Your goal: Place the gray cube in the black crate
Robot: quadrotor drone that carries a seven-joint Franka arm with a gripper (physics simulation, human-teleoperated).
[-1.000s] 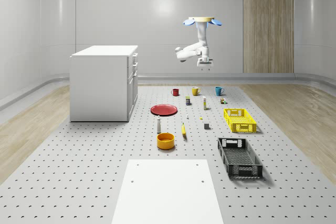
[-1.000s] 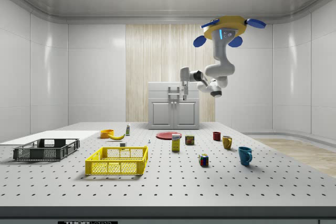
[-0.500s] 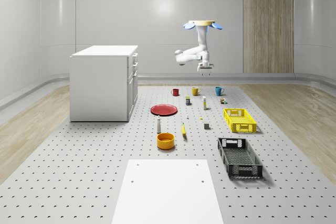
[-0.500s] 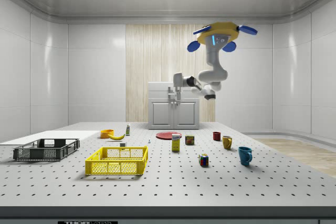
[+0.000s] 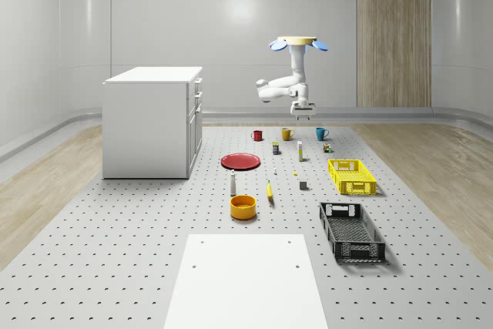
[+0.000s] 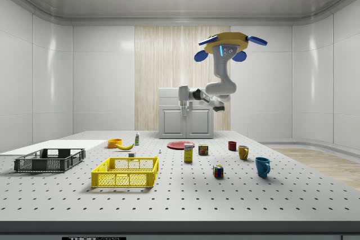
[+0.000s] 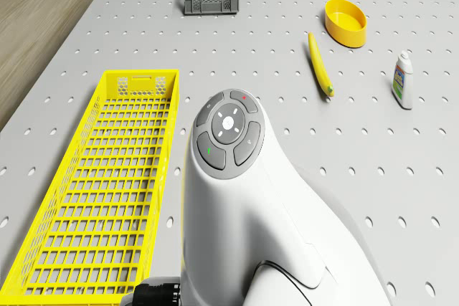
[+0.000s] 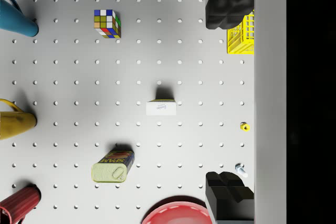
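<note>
Your drone [image 5: 297,41] hovers high over the far part of the surface [image 5: 154,252], above the row of mugs and small items, with the arm folded beneath it and the gripper [image 5: 300,111] pointing straight down. In the wrist view the two fingers [image 8: 229,3] stand wide apart with nothing between them, so the gripper is open and empty.

The gray cube [image 5: 303,185] sits on the surface just left of the yellow crate [image 5: 352,176] in the whole-scene view, well nearer the camera than the gripper and far below it. So the coming move turns on this: the cube lies toward the near end of the surface from the gripper, and a long way down. The black crate [image 5: 351,230] lies nearer again, beyond the yellow one. The cube has no long axis to line up with, so any square approach should do.

Against a second ago, the drone has dropped a little and moved toward the near end, carrying the gripper lower in both fixed views. Everything on the surface lies as it did.
</note>
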